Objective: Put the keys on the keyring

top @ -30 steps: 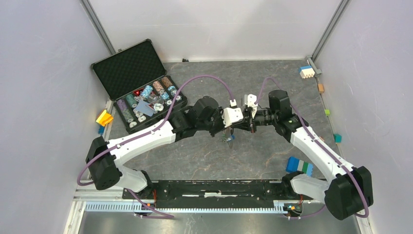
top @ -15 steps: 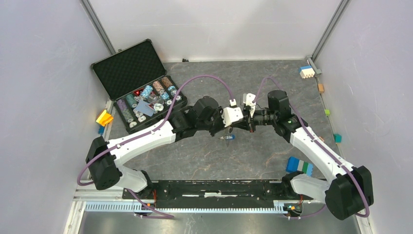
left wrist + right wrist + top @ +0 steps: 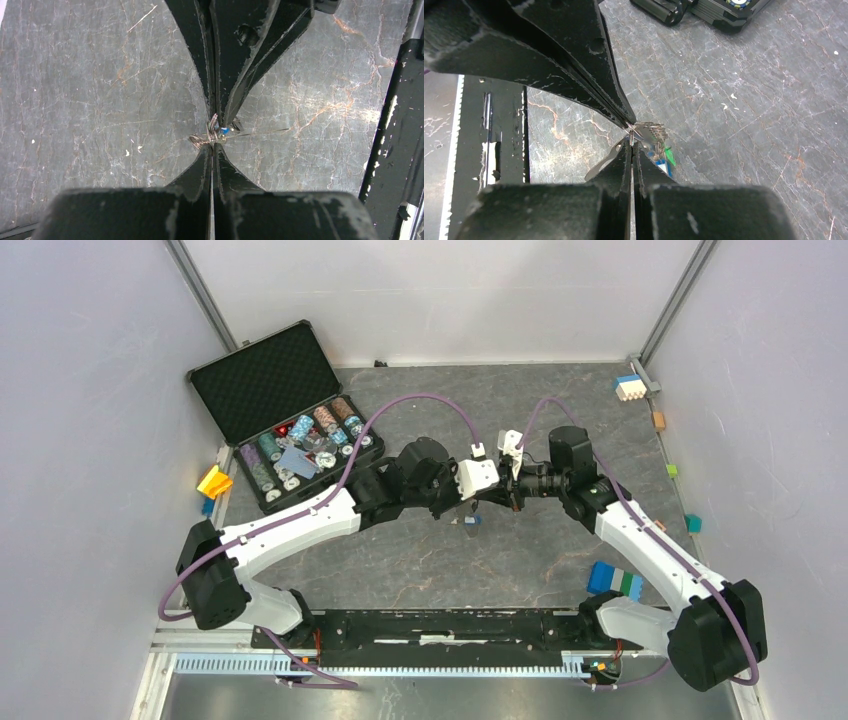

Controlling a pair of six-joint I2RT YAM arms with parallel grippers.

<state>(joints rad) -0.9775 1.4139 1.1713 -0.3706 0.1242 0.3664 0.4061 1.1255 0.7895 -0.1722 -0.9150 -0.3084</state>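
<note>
Above the middle of the table my left gripper (image 3: 484, 502) and right gripper (image 3: 500, 500) meet tip to tip, both shut. The keyring (image 3: 201, 141) is thin wire with a coiled stretch. It sits pinched at the left gripper (image 3: 212, 146), with the right fingertips (image 3: 220, 119) just above it. In the right wrist view my right gripper (image 3: 631, 141) is closed on the head of a silver key (image 3: 599, 167) right at the keyring (image 3: 654, 131). A green tag (image 3: 669, 151) and a blue tag (image 3: 663, 164) dangle from the ring. The black-tagged key is out of view.
An open black case of poker chips (image 3: 300, 445) lies at the far left. Toy blocks sit around the edges: yellow (image 3: 214, 481), blue and green (image 3: 615, 580), white and blue (image 3: 628, 387), teal (image 3: 693, 523). The black base rail (image 3: 450, 625) runs along the near edge.
Both grippers stay shut and joined. The dangling bunch with the blue tag has risen a little closer to the fingertips, and the right wrist has shifted slightly.
</note>
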